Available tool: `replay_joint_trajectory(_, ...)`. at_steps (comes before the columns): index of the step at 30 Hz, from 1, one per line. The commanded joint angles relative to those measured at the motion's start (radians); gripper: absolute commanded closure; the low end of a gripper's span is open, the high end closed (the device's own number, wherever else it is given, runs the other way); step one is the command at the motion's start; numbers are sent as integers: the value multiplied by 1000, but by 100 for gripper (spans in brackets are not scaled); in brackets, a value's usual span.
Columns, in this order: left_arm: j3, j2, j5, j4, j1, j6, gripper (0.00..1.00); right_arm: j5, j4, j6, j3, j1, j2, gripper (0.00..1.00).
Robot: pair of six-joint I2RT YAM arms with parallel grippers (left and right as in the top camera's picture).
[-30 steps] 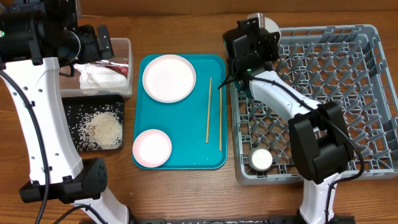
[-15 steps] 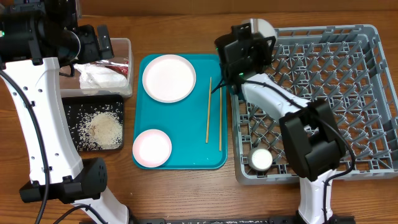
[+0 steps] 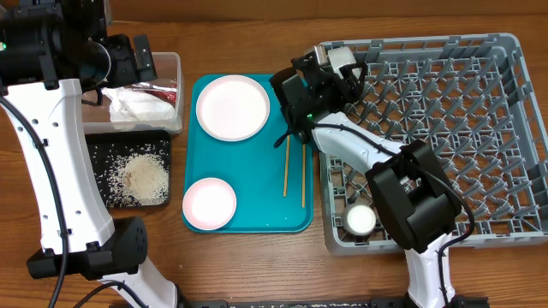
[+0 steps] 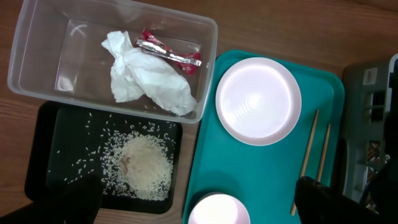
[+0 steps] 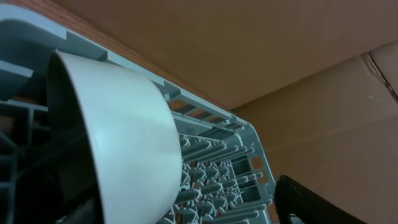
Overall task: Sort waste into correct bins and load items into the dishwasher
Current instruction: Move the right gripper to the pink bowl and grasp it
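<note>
Since the small bowl (image 3: 342, 56) sits tipped on edge in the upper-left corner of the dish rack (image 3: 514, 128), likely to drain, right gripper (image 3: 332, 70) jaws stand spread, gripping nothing. Left gripper (image 4: 196, 199) jaws gape too, parked over the clear tub (image 4: 37, 74).

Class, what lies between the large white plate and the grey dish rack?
Two wooden chopsticks lie side by side on the teal tray; the left wrist view shows them best.
</note>
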Motion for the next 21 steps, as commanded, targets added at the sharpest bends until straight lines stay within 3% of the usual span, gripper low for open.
replay_joint_trajectory(1,13,-5,8,2,4,-3,0,-19,-5,10,3,49,-42,16)
replay_joint_trajectory(7,13,-5,8,2,4,-3,0,-122,-10,26,3,72,-174,12)
replay_joint_trajectory(10,13,-5,8,2,4,-3,0,-267,-76,94,3,76,-270,11)
replay_joint_trajectory(13,13,-5,8,2,4,-3,0,-511,-211,255,3,76,-372,7)
replay_joint_trajectory(14,13,-5,8,2,4,-3,0,-596,-252,301,3,76,-391,0)
replay_joint_trajectory(21,13,-5,8,2,4,-3,0,-1172,-454,718,2,76,-430,0)
